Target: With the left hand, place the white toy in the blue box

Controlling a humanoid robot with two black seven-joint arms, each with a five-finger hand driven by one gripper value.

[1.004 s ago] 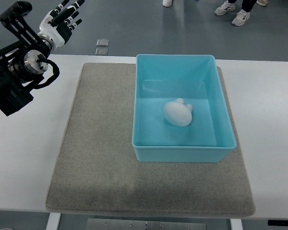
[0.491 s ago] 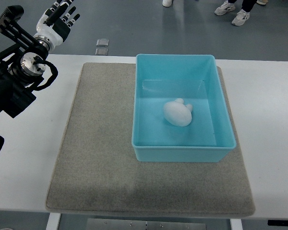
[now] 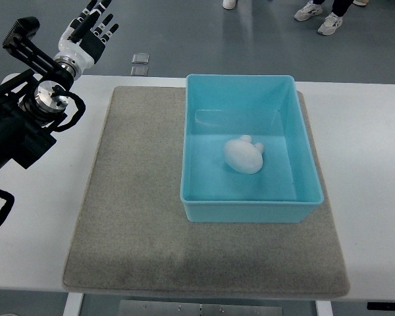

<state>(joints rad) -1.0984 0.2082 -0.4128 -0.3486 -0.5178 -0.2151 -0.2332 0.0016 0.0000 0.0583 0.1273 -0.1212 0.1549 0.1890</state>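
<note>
White toy (image 3: 243, 156) lying inside blue box (image 3: 250, 207), near the middle of its floor, so placing judged done. Left hand (image 3: 87, 34) up at far left corner, beyond the table (image 3: 372, 164) edge, fingers spread, holding nothing. For a good finish: pull the arm back on its own side, well apart from the box wall, no sweep across the grey mat (image 3: 135, 197). Count: one toy, one box, one mat, one hand in view
</note>
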